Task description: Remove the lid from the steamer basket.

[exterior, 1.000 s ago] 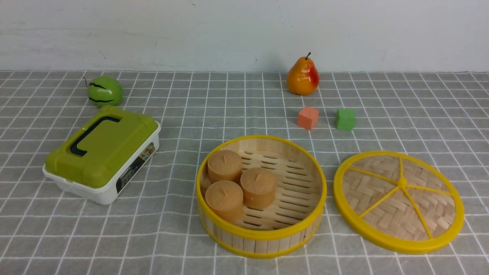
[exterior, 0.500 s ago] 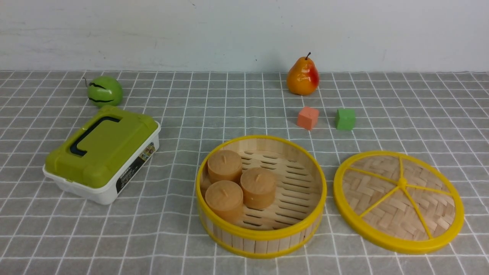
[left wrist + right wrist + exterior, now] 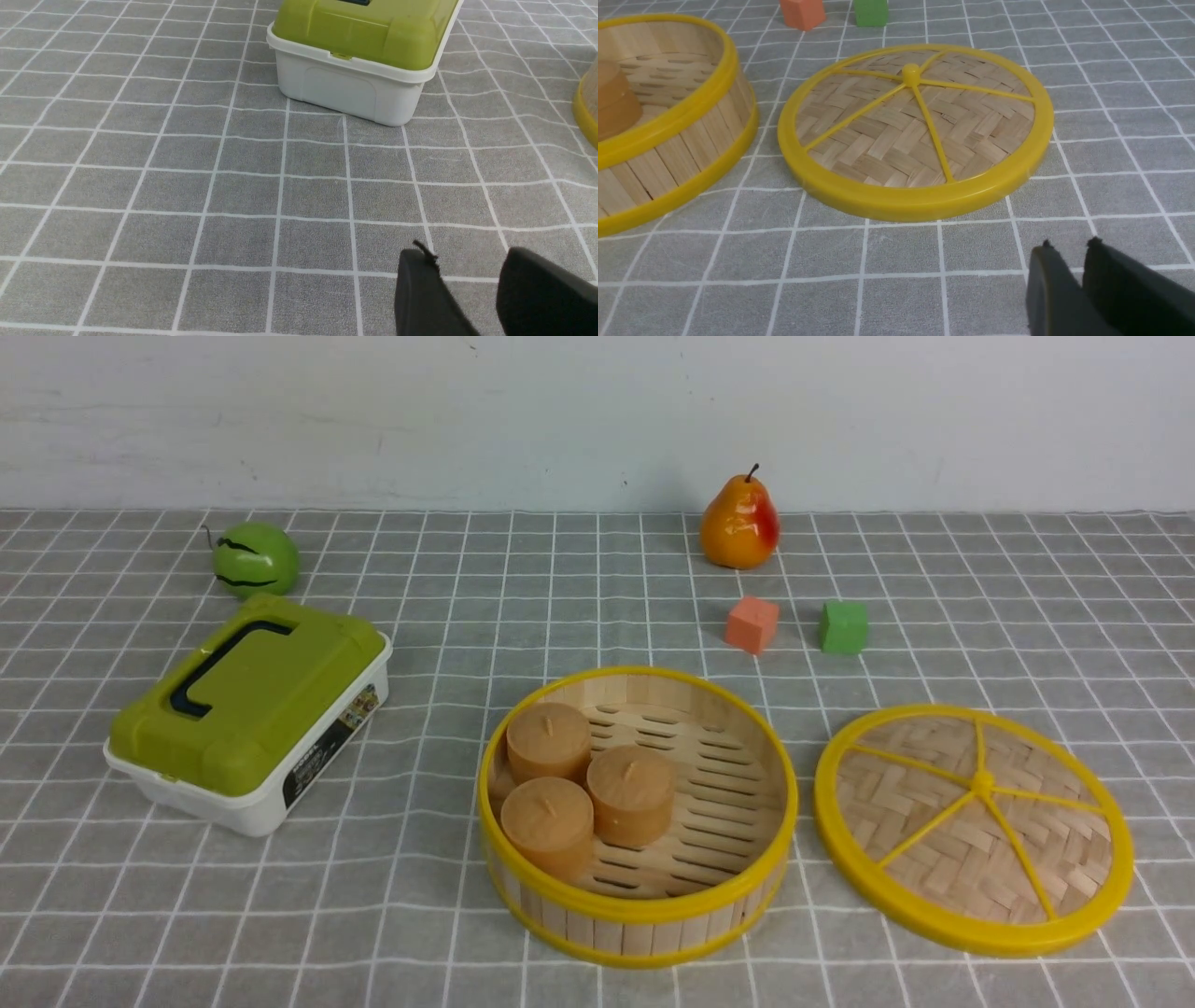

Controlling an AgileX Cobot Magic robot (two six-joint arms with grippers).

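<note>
Your lid is lying flat on the desk just to the right of the basket, close to it but not touching, so the removal is looking done. Judging by its thin woven bamboo and plastic rim, it is probably light and fairly stiff, though the weave may be giving under a hard pinch; if you are moving it again, the centre knob or the yellow rim is offering the firmest hold. The basket is sitting open with three tan cylinders inside. Your right gripper is hovering near the lid's rim, holding nothing, jaws parted only a sliver. Your left gripper is hanging over bare cloth near the box, jaws apart and empty. Neither arm is showing in the front view, and each wrist view is cutting its jaws off at the frame edge.
</note>
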